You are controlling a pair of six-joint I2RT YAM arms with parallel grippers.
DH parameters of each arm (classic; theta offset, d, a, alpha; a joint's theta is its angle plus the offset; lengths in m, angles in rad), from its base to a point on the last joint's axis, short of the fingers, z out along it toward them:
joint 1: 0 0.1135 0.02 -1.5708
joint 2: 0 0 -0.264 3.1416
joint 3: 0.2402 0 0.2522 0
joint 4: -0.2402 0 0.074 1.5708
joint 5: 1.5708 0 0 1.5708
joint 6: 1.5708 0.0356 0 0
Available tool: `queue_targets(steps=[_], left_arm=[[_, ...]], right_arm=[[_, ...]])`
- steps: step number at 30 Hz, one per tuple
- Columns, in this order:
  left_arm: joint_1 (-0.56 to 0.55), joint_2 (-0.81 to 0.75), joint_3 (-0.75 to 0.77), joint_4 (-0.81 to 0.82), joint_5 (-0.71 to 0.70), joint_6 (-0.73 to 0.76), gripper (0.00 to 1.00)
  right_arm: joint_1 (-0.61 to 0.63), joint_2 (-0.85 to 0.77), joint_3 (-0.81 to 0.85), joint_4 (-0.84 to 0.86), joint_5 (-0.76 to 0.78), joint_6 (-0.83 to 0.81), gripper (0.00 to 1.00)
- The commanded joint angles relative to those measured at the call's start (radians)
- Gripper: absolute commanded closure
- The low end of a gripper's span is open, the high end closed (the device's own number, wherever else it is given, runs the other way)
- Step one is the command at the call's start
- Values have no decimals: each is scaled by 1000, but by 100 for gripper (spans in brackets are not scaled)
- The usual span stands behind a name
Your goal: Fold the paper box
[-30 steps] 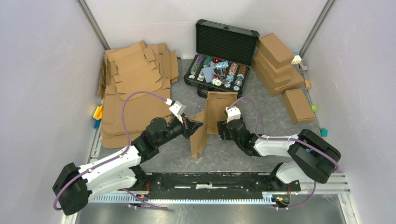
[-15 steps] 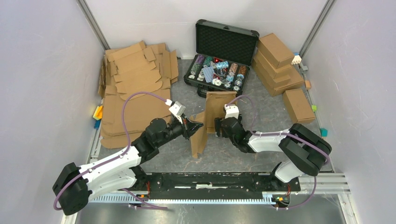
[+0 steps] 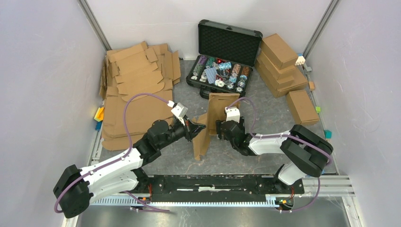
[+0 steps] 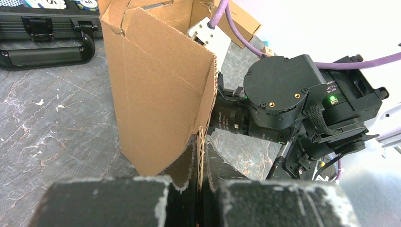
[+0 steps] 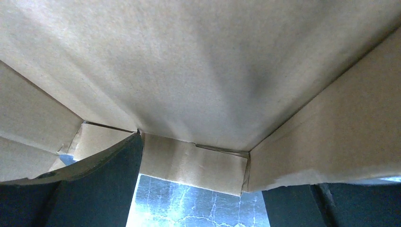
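Top camera looks down from the near edge over the whole table [image 3: 222,158]; both wrist cameras press close on the cardboard box [image 4: 161,94], shared by all views.

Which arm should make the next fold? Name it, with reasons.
Right, probably. The right end effector is open inside the paper box, against a panel; the left end effector is clamped on a wall edge, steadying it.

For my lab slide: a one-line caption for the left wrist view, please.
Left gripper pinching the edge of the upright half-folded paper box, right arm just behind.
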Motion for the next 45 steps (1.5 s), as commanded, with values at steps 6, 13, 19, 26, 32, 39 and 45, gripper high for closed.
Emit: queue_targets(steps=[6,13,19,26,32,39,45], left_arm=[[-18,-44,40,-232,-59,12,93],[-18,-57,100,-358,-89,11,89],[-18,-52,134,-425,-115,10,90],[-18,-51,174,-499,-127,40,90],[-18,-38,240,-570,-162,59,90],[-18,-3,372,-716,-180,84,90],[-18,75,591,-948,-203,93,90]], right_arm=[[12,-163,-10,-117,-48,-91,2],[-18,-366,-93,-126,-134,-137,2],[-39,-562,-113,-188,-182,-233,2],[-59,-730,-106,-283,-187,-287,2],[-64,-839,-59,-364,-173,-324,2],[-66,-846,105,-491,-151,-427,2],[-66,-799,304,-595,-260,-509,2]])
